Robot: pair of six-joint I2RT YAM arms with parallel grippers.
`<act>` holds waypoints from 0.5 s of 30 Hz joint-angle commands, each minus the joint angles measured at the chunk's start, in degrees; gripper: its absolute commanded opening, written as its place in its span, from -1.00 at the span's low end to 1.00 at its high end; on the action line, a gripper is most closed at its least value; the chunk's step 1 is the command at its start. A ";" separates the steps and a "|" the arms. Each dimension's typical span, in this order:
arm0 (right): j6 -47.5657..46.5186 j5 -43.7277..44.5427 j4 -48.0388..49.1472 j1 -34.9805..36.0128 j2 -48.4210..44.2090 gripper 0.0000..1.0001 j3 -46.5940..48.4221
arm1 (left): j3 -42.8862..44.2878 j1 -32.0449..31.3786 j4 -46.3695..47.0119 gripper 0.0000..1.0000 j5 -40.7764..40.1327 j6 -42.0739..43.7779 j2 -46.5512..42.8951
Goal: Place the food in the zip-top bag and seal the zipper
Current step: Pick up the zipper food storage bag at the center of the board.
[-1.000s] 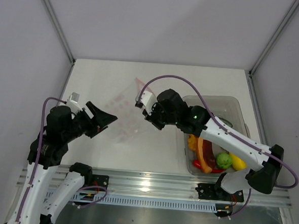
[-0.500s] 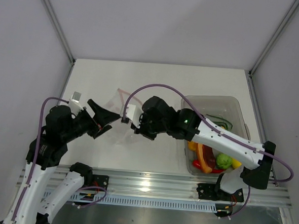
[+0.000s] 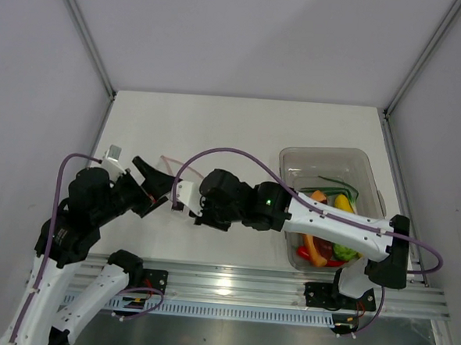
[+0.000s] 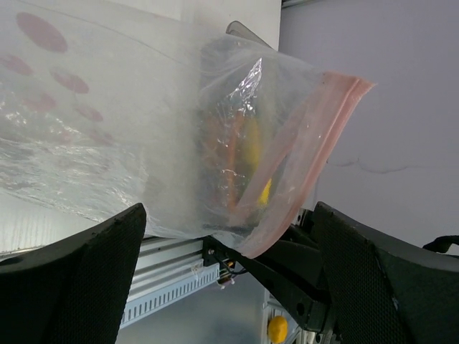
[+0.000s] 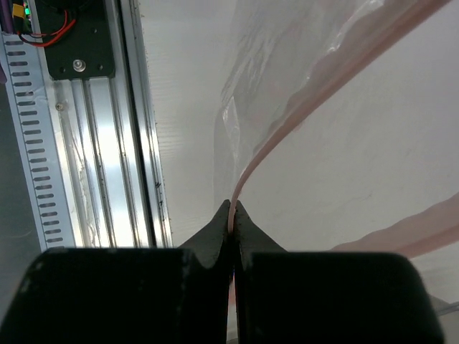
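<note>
White worktop (image 3: 241, 126). Food (image 3: 332, 241) in bin (image 3: 294, 157). Zip-top bag (image 4: 143, 129) hangs left of bin. Right tool (image 5: 232, 208) pinches zipper (image 5: 287, 136). Left tool (image 4: 229, 215) gapes astride bag, gripping nothing. Risk: thin pinch slips, bag drops; left tool clamps both walls, mouth shut.

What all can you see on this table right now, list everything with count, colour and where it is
zip-top bag: one, clear with pink spots, held up in front of the left gripper
zipper: one, pink strip, along the bag's mouth
food: several pieces, yellow, orange, green and red, in the bin, partly hidden by the right arm
bin: one, clear and rigid, on the table's right side
table: one, white
rail: one, silver, along the near edge
left gripper: one, black, open, facing the bag
right gripper: one, black, shut on the zipper
</note>
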 commanded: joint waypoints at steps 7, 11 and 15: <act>3.10 7.15 1.62 2.53 1.28 -1.00 3.63 | 0.19 -7.22 -0.76 0.85 -7.01 0.17 1.02; 4.77 9.87 2.23 3.06 1.19 -1.00 3.90 | -0.87 -11.36 -0.85 0.67 -10.00 0.17 1.37; 6.70 11.10 2.49 3.85 0.58 -1.00 3.46 | -2.62 -14.44 -0.15 0.64 -12.72 -0.70 1.10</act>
